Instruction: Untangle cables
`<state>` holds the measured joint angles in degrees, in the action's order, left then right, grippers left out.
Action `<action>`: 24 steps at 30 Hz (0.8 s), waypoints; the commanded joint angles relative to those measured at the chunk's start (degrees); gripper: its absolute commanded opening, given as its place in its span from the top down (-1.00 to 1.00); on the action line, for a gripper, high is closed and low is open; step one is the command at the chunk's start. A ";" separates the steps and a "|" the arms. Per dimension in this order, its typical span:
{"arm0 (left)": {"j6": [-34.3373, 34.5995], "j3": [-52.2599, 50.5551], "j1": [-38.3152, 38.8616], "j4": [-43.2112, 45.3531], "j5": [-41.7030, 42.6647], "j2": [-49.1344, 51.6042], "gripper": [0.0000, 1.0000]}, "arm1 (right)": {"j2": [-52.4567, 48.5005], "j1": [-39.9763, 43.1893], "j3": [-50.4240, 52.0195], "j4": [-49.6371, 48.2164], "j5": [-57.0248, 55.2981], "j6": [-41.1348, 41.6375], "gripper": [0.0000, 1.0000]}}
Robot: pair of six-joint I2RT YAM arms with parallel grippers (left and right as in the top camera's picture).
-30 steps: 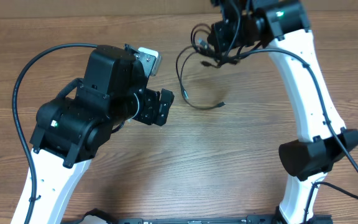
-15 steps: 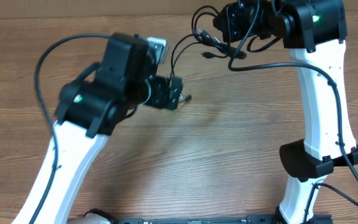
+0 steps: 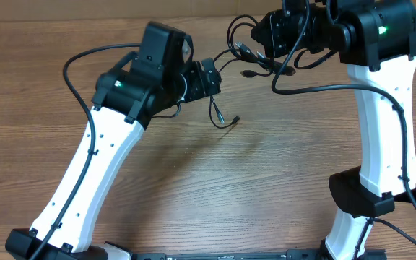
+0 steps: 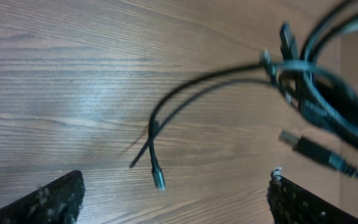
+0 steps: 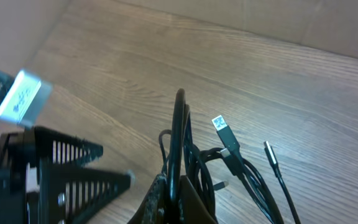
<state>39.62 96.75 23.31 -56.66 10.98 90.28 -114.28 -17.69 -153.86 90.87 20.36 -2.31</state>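
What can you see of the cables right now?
The cables are thin, black and glossy, knotted in a bundle held above the wood table, pinched in the shut right gripper. Loose strands trail toward the tabletop, one ending in a small plug; a USB plug sticks out of the knot. The open left gripper sits near them, not touching.

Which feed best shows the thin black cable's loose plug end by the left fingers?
Left wrist: the thin black cable's loose plug end sits close and central between the open left fingers. Overhead shows it tiny against the wooden table. Right wrist shows mainly the cable bundle, not clearly that end.
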 commanded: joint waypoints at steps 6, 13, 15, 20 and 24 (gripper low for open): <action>-9.42 -0.24 -1.53 2.97 0.83 -0.39 -0.93 | 2.10 -1.18 -1.86 1.73 10.88 -1.05 0.92; 4.24 -0.24 -2.43 1.99 4.22 -0.39 -0.76 | 2.10 -5.03 -1.86 4.96 3.67 -1.16 0.93; 9.16 -0.24 -2.97 0.96 5.25 -0.39 -0.70 | 2.10 -5.86 -1.86 5.38 2.58 -1.18 0.93; 12.31 -0.24 -3.15 0.81 5.84 -0.39 -0.70 | 2.10 -6.43 -1.86 5.22 2.67 -1.16 0.93; 12.22 -0.24 -3.15 1.01 5.92 -0.39 -0.41 | 2.10 -6.43 -1.86 5.33 6.64 -1.14 0.93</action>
<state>49.69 96.73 20.36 -55.86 15.84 90.28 -114.28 -24.05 -153.86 96.49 23.77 -3.05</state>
